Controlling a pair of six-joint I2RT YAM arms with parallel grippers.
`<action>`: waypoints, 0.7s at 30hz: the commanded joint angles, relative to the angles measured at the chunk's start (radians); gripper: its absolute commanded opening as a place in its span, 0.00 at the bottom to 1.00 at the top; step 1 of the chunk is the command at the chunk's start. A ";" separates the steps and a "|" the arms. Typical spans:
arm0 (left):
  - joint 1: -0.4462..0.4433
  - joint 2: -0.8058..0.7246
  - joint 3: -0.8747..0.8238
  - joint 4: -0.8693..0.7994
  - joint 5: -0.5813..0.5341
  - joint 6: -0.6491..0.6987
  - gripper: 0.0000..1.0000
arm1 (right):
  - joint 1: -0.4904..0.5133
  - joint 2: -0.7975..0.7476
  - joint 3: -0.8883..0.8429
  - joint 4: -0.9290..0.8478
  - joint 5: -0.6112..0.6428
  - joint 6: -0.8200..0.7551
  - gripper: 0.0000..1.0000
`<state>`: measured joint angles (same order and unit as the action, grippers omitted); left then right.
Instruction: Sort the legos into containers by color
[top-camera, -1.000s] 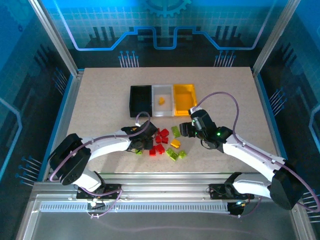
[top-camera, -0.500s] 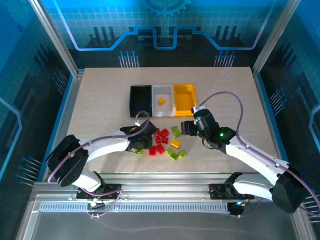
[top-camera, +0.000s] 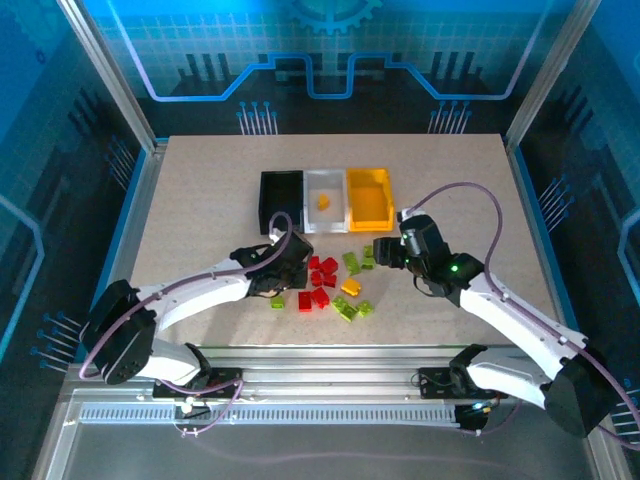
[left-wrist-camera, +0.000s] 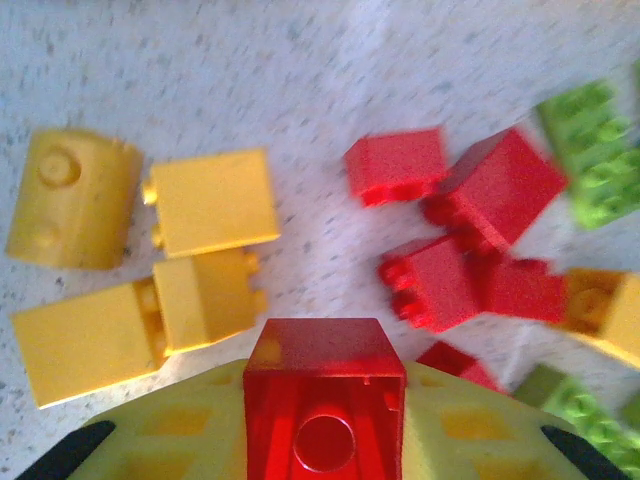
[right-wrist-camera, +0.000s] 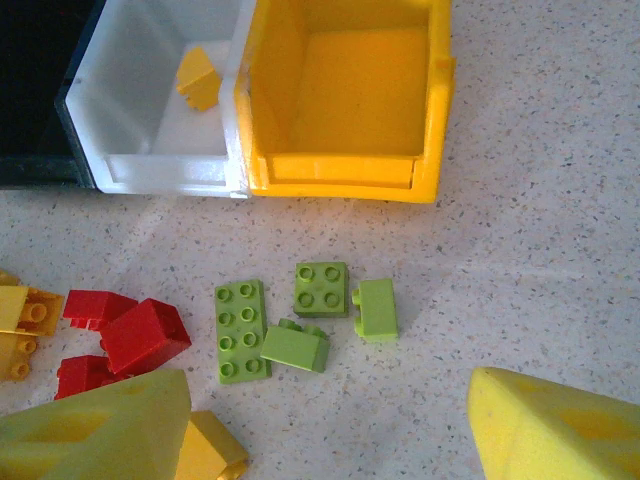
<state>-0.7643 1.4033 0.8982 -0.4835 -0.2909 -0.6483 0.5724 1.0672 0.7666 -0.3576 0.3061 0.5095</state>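
You have just one yellow brick (right-wrist-camera: 198, 78) in the white bin (right-wrist-camera: 165, 170), the yellow bin (right-wrist-camera: 340, 170) beside it is bare and maybe the black bin (top-camera: 281, 195) too, the other legos (top-camera: 320, 296) lie in front of it, your left gripper (top-camera: 290, 272) pinches a red brick (left-wrist-camera: 325, 400), and your right gripper (right-wrist-camera: 325, 430) hangs open.

speckled table (top-camera: 200, 200) carries black bin (top-camera: 264, 205), white bin (top-camera: 325, 223), yellow bin (top-camera: 370, 206) in row; loose legos (top-camera: 320, 296) scattered nearer.

The bench (right-wrist-camera: 560, 200) looked matt, a pale speckled stone-like surface. The legos (right-wrist-camera: 322, 289) were smooth moulded plastic with a soft sheen; the red lego (left-wrist-camera: 325, 400) at six o'clock gleamed glossier. At twelve o'clock, the containers (right-wrist-camera: 345, 170) were glossy plastic. The pads (right-wrist-camera: 100, 430) of the right pincer (right-wrist-camera: 330, 400) looked matt, yellow and foam-like. The frame rails (top-camera: 320, 372) were brushed metal.
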 joint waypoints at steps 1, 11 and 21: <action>-0.007 -0.008 0.112 -0.016 0.020 0.051 0.31 | -0.017 -0.026 0.015 -0.020 0.002 0.028 0.74; 0.201 0.107 0.278 0.051 -0.060 0.113 0.30 | -0.022 -0.035 0.001 -0.032 -0.002 0.032 0.75; 0.339 0.324 0.438 0.155 -0.074 0.099 0.31 | -0.024 -0.035 -0.010 -0.043 -0.006 0.036 0.74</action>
<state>-0.4408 1.6947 1.2758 -0.3695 -0.3447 -0.5503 0.5613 1.0462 0.7662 -0.3809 0.3031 0.5228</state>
